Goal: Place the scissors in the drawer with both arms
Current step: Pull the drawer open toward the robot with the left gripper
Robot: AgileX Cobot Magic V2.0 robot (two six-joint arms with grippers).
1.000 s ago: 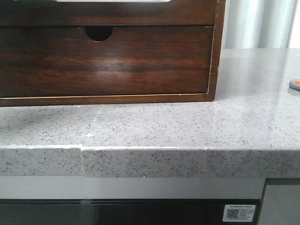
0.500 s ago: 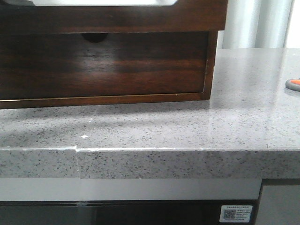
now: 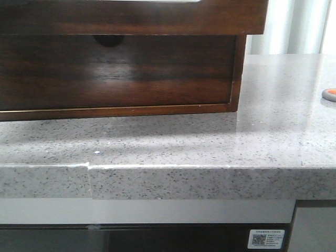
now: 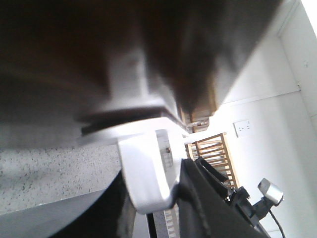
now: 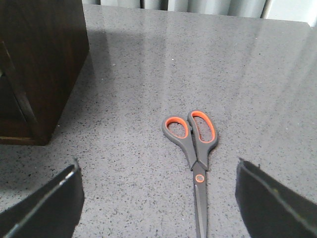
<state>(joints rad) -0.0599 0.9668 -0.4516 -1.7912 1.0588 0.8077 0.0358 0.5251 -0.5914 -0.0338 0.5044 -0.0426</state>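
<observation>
We see the grey speckled desk [image 3: 173, 142] carrying a dark wood cabinet at its back left. The drawer [image 3: 131, 16] projects forward above the notched lower drawer [image 3: 115, 71]. The scissors [image 5: 194, 144] lie flat near the desk's right edge. The right gripper [image 5: 157, 198] hangs wide apart over them. We cannot tell the left gripper's [image 4: 163, 173] state.

Right gripper [image 5: 157, 198] jaws wide apart; left gripper's state unclear.
</observation>
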